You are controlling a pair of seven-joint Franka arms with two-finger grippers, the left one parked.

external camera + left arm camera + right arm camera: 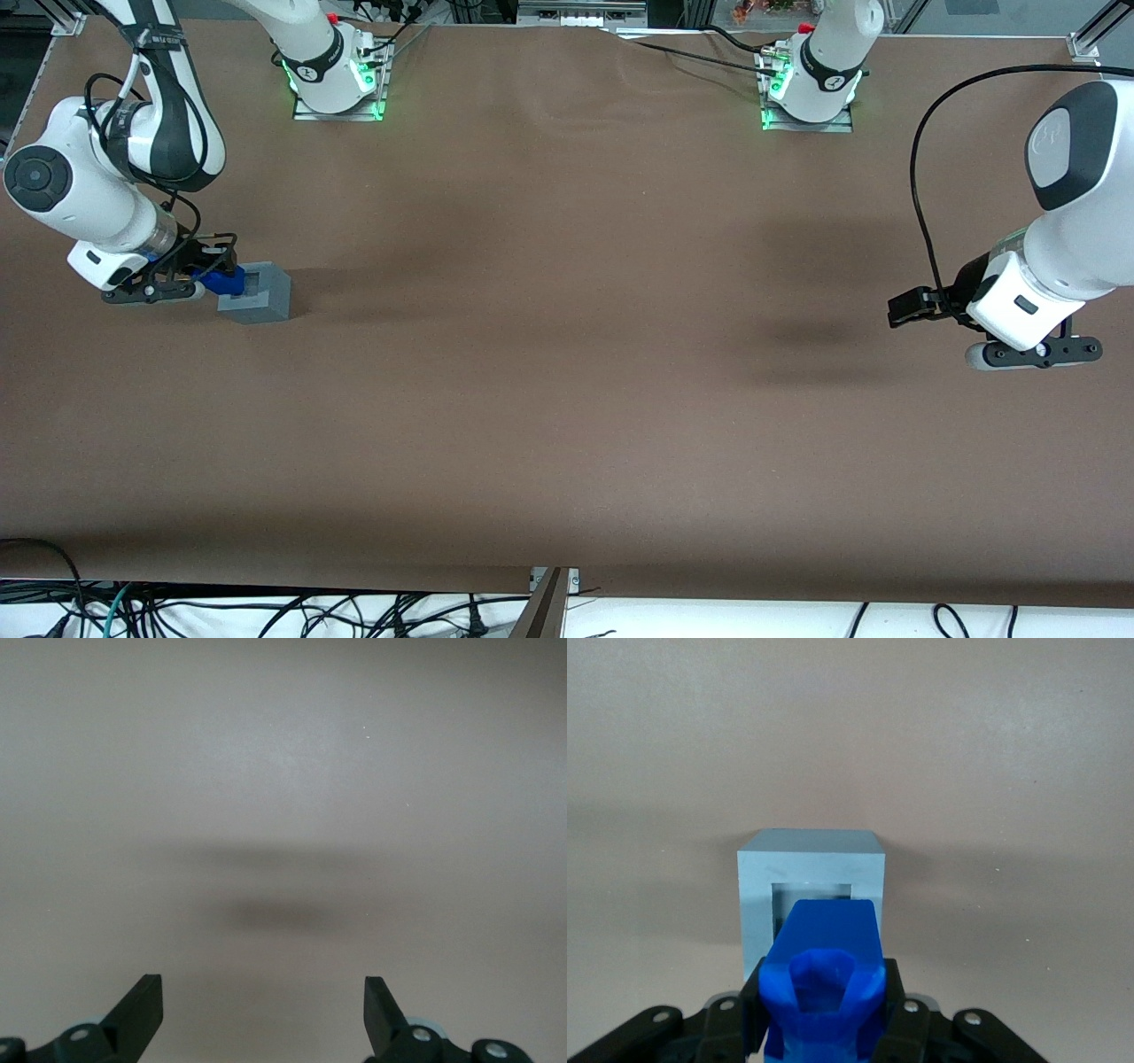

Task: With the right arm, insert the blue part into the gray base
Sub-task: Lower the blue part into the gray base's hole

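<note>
Fingers of the right arm's hand are clamped on the blue part, which is held just above the gray base, over the edge of its square recess. The base is set on the brown tabletop, toward the working arm's end.

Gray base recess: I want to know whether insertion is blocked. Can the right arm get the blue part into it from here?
Probably yes. The claw holds the blue part right above the gray base; its recess looks open and unobstructed.
</note>
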